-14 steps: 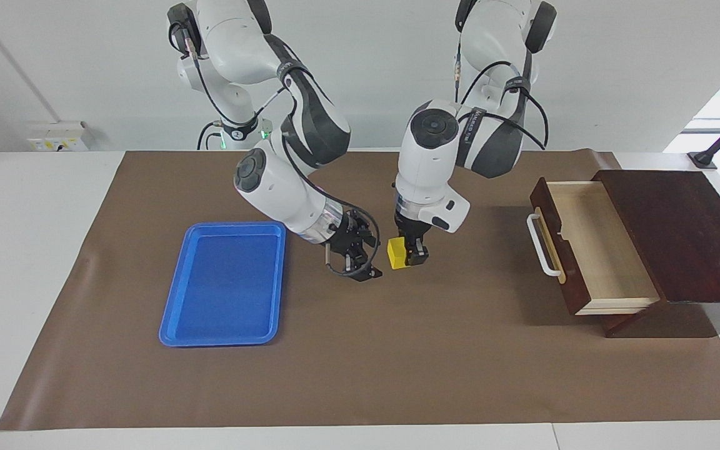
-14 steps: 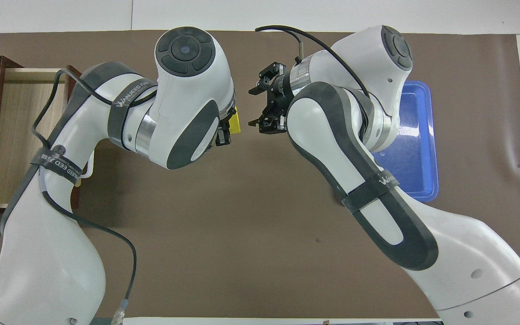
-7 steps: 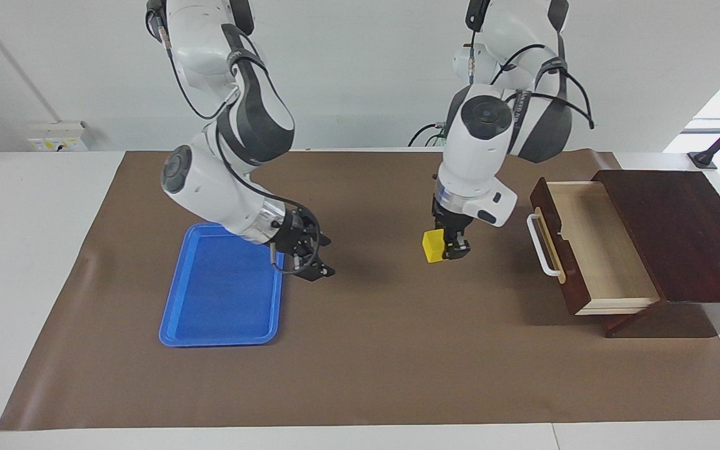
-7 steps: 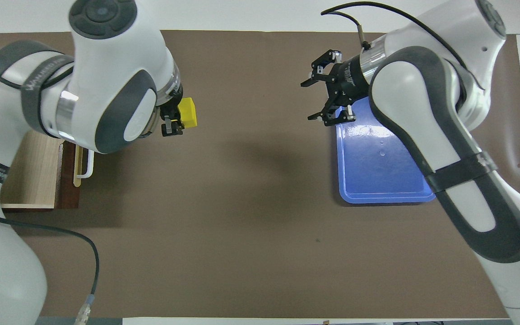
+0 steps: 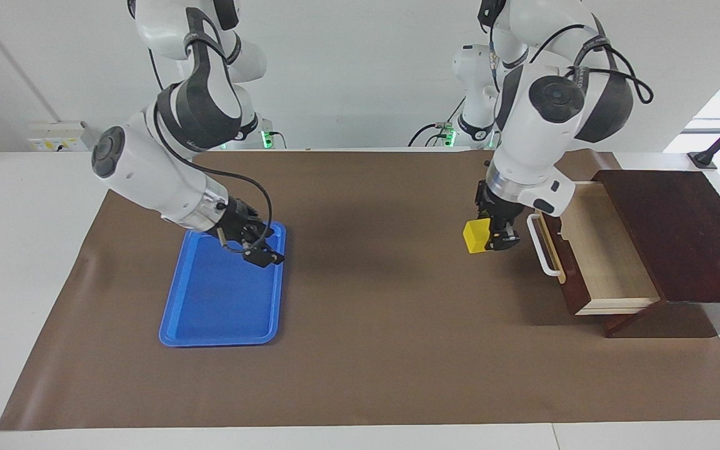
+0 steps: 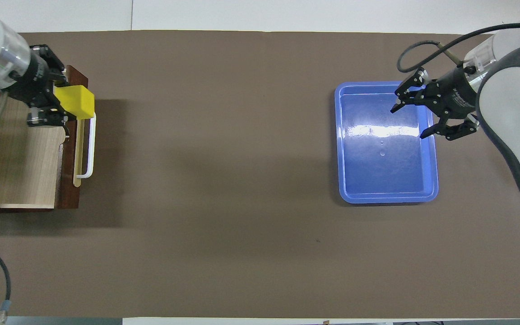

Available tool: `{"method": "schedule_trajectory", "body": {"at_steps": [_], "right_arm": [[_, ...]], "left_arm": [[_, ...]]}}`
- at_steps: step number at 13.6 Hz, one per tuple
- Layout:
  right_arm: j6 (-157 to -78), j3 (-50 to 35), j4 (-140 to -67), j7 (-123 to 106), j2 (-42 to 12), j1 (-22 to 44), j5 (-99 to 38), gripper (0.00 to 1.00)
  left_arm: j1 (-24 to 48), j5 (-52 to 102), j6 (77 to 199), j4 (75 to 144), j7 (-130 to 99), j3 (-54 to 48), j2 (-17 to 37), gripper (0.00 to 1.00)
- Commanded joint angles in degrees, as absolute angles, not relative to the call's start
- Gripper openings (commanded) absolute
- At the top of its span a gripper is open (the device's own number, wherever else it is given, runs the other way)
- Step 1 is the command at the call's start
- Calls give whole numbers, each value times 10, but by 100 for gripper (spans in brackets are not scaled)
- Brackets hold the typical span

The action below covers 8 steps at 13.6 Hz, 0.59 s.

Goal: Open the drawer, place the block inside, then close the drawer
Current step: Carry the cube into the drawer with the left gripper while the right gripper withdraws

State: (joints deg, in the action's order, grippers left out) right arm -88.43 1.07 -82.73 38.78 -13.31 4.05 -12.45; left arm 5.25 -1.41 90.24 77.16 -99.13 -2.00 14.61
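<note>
Now I see my left gripper point(image 5: 499, 239) clamped on the yellow cube block point(image 5: 474, 236) over the open drawer's point(image 5: 597, 250) white bar handle point(image 5: 541, 247); my right gripper point(image 5: 259, 245), spread wide, hangs over the glossy blue plastic tray point(image 5: 210, 312).

Both arms are glossy white with dark grey panels over the joints and round dark caps at the elbows, and black cables loop along them, strapped down by grey bands. The left gripper point(image 5: 499, 236) and right gripper point(image 5: 259, 248) are black, each behind a silvery wrist ring; green lights glow at what seem to be the bases
</note>
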Motion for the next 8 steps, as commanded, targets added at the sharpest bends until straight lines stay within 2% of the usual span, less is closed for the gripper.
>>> {"method": "schedule_trajectory", "body": {"at_steps": [1,4,6,7,8], "right_arm": [[-860,5,-860,235,-82,26,-73,83],[-854,5,-914,37,-34,11,-26,83],[-848,5,-923,-25,-22,4,-18,84],[-849,5,-925,-25,-20,-4,-15,100],[-853,5,-926,-25,-20,-10,-14,100]], "left_arm": [[-4,-9,938,850,-927,-26,104,0],[-38,-10,1026,965,-897,-25,56,0],[-54,-10,1074,1024,-875,-26,35,0],[-61,-10,1082,1035,-875,-26,34,0],[-64,-10,1084,1045,-870,-26,34,0]]}}
